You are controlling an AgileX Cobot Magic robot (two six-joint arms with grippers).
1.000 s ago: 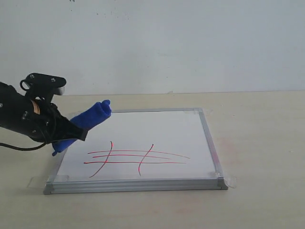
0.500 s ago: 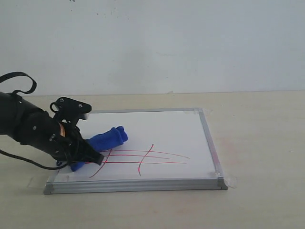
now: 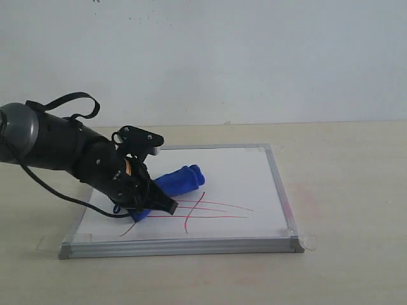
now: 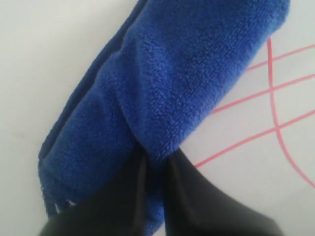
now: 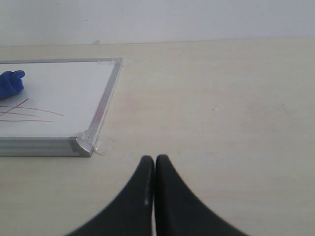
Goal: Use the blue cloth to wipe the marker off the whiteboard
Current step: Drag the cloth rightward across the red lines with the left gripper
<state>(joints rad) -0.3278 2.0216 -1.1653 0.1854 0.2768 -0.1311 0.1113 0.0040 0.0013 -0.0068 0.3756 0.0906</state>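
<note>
Pale beige tabletop, plain white wall behind. Dial convention: exterior view, board centre as hub, 12 toward the wall.

Whiteboard: square, flat, white, thin silver-grey metal frame, lying flat, with clear tape tabs at its corners. Marker: thin red pen lines in a hash figure, between the hub and 6. The long strokes run out toward 3 from the gripper, and the tail of one upright shows at 7.

Left gripper: black, low over the board at about 8 from the hub. Its jaws are nipped almost together on one end of the blue cloth, a small royal-blue fuzzy microfibre roll. That end covers the left part of the hash. The free end lies on the board pointing toward 2.

Right gripper: jaws pressed together, empty, over bare table off a taped corner of the board.

Risks for you to watch:
- You hold the cloth by one end only, so the loose end may trail or roll without pressing, leaving strokes untouched.
- The roll is narrow against the hash, so a single pass probably misses lines toward 3 and 6.
- Pressing lower could bring the hard fingertips onto the board and scratch it.
- Drag on the cloth could pull it from the pinch, or shift the board if a tape tab lifts.
- Red ink may smear rather than lift.

Writing: no brand, label or legible text in any view. The red strokes form no letters.
</note>
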